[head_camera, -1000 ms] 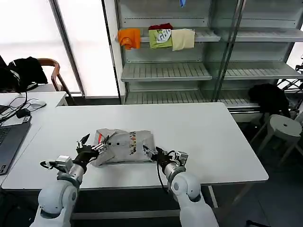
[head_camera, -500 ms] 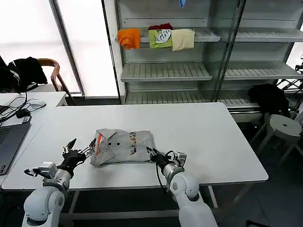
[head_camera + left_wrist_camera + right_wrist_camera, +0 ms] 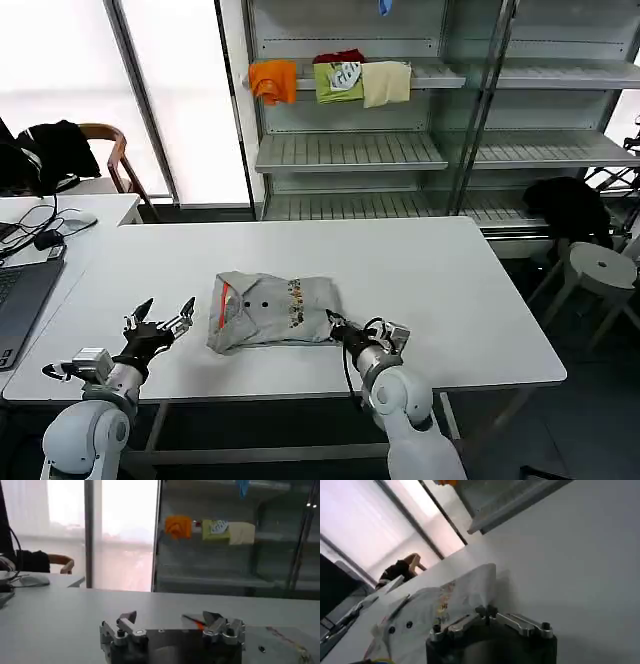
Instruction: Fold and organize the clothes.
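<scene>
Folded light grey short-sleeved shirt (image 3: 272, 311) lies on the white table (image 3: 450, 290) between the grippers: left gripper (image 3: 160, 322) spread open, apart from its collar end; right gripper (image 3: 335, 325) pinched closed at its near right corner, cloth in the tips not confirmable. Metal shelving (image 3: 350, 150) stands behind.

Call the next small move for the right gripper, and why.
Probably open the right gripper and back it off. Its fingers are closed at the near right corner of the folded grey shirt, which lies compact on the table; the left gripper is open, clear of the cloth.
</scene>
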You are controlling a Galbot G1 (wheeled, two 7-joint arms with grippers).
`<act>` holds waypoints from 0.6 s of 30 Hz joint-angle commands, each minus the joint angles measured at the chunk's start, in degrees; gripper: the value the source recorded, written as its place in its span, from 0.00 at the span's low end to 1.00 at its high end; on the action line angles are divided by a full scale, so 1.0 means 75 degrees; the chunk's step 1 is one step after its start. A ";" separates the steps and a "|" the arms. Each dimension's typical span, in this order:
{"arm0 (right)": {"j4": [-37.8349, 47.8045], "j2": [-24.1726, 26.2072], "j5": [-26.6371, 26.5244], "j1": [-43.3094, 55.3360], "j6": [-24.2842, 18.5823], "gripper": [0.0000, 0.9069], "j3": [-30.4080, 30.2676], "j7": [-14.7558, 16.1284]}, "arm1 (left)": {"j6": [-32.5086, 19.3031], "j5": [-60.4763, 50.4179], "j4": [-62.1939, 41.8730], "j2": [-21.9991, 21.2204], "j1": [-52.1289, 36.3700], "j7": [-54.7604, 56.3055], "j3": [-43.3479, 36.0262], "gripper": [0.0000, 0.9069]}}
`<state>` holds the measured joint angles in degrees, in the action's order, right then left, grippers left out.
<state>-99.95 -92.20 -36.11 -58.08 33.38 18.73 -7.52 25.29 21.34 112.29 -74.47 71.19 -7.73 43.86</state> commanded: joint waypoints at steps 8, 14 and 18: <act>-0.0837 0.1753 -0.0618 -0.0674 0.0000 0.00 0.1382 0.0054 | 0.0009 0.0031 -0.0168 -0.0005 0.0060 -0.0095 -0.0121 1.00; -0.0514 0.1855 -0.0076 -0.0361 -0.0009 1.00 0.1276 0.0405 | -0.0018 0.0008 -0.0150 -0.0045 0.0157 -0.0096 -0.0195 1.00; -0.0835 0.1435 0.2252 -0.0622 -0.0028 1.00 0.1303 0.1181 | -0.0062 0.0093 -0.0025 -0.0001 0.0224 -0.0054 -0.0180 1.00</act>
<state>-104.01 -81.79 -37.76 -61.12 33.34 26.42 -5.71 25.11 21.51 111.62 -74.79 72.39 -8.20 42.57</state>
